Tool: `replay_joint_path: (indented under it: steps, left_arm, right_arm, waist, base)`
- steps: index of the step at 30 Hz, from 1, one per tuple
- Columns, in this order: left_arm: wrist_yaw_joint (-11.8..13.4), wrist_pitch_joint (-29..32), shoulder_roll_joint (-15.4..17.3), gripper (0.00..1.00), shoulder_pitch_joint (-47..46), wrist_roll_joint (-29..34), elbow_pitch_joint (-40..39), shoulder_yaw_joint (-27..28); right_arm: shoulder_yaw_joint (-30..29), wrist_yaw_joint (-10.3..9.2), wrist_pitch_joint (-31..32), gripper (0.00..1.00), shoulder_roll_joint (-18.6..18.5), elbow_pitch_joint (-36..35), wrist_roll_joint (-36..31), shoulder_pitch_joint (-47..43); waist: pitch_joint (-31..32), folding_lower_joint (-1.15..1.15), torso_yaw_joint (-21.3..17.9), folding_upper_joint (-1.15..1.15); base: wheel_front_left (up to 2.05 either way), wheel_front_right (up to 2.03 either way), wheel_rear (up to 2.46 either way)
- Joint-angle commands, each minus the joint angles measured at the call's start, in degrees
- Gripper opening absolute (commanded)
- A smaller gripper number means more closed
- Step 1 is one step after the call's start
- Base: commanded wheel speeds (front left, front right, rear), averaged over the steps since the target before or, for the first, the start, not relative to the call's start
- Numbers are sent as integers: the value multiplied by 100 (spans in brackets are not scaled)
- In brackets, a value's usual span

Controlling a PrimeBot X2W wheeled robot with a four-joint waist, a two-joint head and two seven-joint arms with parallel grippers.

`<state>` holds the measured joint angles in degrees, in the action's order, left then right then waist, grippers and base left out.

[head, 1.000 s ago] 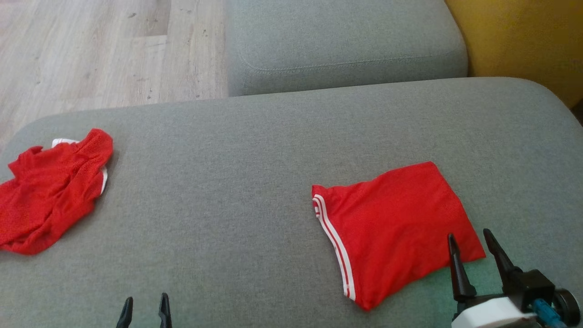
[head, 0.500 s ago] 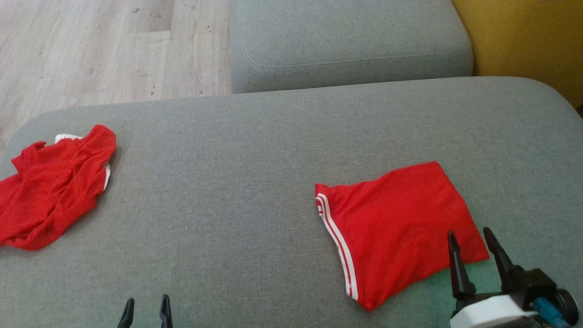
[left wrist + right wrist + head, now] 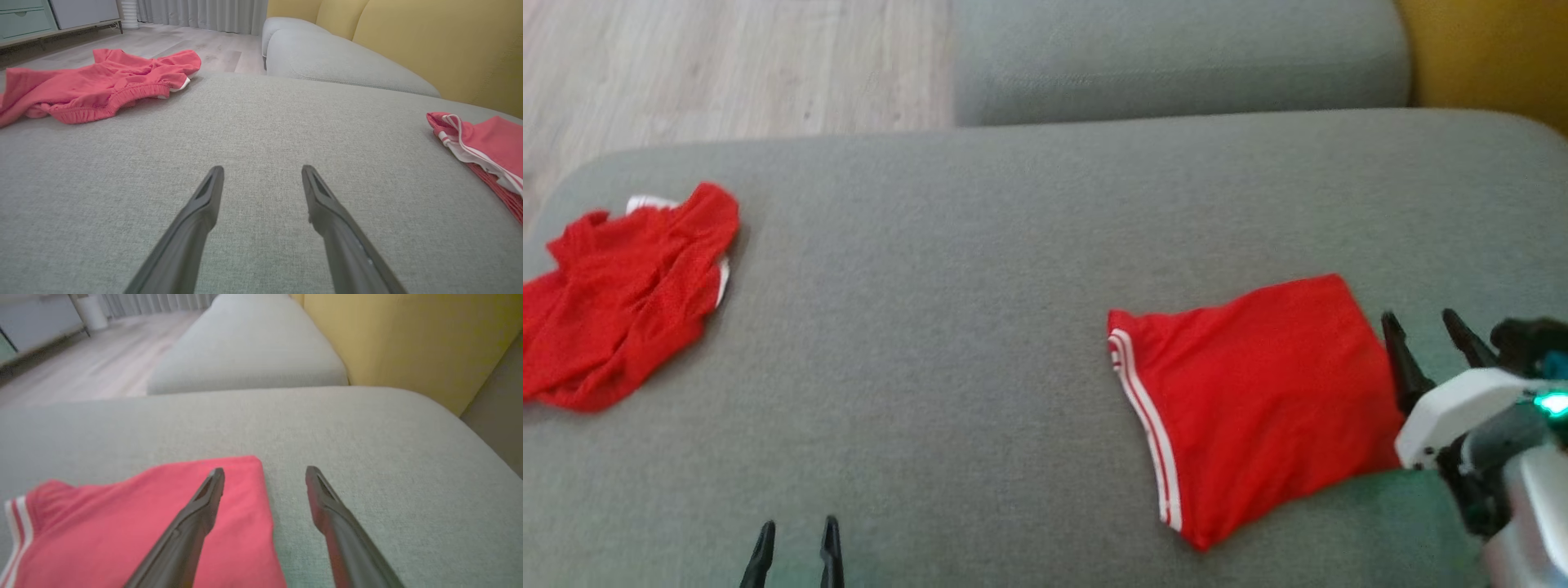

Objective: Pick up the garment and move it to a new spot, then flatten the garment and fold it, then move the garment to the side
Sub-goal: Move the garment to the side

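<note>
L gripper (image 3: 798, 523), R gripper (image 3: 1419, 315) spread & empty; folded garment (image 3: 1250, 392) still has to go to the side, so you reach for it next.

The folded red garment (image 3: 1250, 392) lies flat on the right of the grey cushion (image 3: 947, 327), 2 white stripes along its left edge. A red mesh garment (image 3: 621, 294) lies crumpled at the left end.

One garment (image 3: 621, 294) lies at the sofa cushion's (image 3: 947, 327) left end, a second garment (image 3: 1250, 392) right of centre, well apart, the right gripper (image 3: 1419, 315) at its right edge; another cushion (image 3: 1176, 57) sits behind.
</note>
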<state>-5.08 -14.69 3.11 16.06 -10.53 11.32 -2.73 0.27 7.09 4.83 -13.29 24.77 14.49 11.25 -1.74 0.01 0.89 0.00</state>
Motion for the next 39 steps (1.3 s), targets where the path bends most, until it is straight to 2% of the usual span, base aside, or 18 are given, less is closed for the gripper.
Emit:
replay_joint_path:
  steps: [1,5,9,17,18,19,22,26,29,34,38,39]
  left_arm:
    - [0,-30,-24,100,-288,-10,-117,132]
    - [8,-30,-24,100,-368,-37,-86,109]
    - [12,-30,-24,100,-419,-49,-81,91]
    - [4,-30,-24,100,-557,-44,-54,46]
    - [4,-30,-24,100,-568,-45,-55,43]
    - [5,-30,-24,100,-577,-49,-57,41]
    - [20,-30,-24,100,-579,-65,-70,30]
    - [28,-30,-24,100,-610,-70,-101,26]
    - [17,-30,-24,100,-676,-43,-128,60]
    - [-52,-30,-21,100,-838,107,-131,124]
    - [-120,-30,25,100,-1001,217,-118,130]
    - [-120,-30,25,100,-1001,217,-118,130]
  right_arm:
    - [181,40,170,100,-203,-36,10,181]
    - [332,40,791,100,-398,427,120,375]
    - [549,40,1083,100,-473,764,340,542]
    - [634,40,1543,100,-351,1563,720,909]
    - [673,40,1625,62,-318,1605,858,926]
    - [731,40,1708,1,-288,1619,1023,937]
    - [798,40,1656,0,-332,1552,1342,1024]
    - [769,40,1250,0,-538,1590,1191,1349]
    - [548,40,882,0,-677,1765,744,1791]
    - [-169,40,252,0,-877,2122,-181,2542]
    - [-903,40,-65,0,-969,2368,-1068,2957]
    - [-903,40,-65,0,-969,2368,-1068,2957]
  waist:
    - [-73,-1,91,0]
    - [-160,-1,234,0]
    - [-254,-1,302,0]
    - [-355,-1,367,0]
    - [-362,-1,372,0]
    - [-370,-1,371,0]
    - [-421,-1,317,0]
    - [-555,-1,122,0]
    - [-711,-1,-124,0]
    - [-973,-1,-507,0]
    - [-1176,-1,-714,0]
    - [-1176,-1,-714,0]
  base:
    - [0,0,0]
    - [0,0,0]
    - [0,0,0]
    - [0,0,0]
    - [0,0,0]
    - [0,0,0]
    - [0,0,0]
    - [0,0,0]
    - [0,0,0]
    - [0,0,0]
    - [0,0,0]
    - [0,0,0]
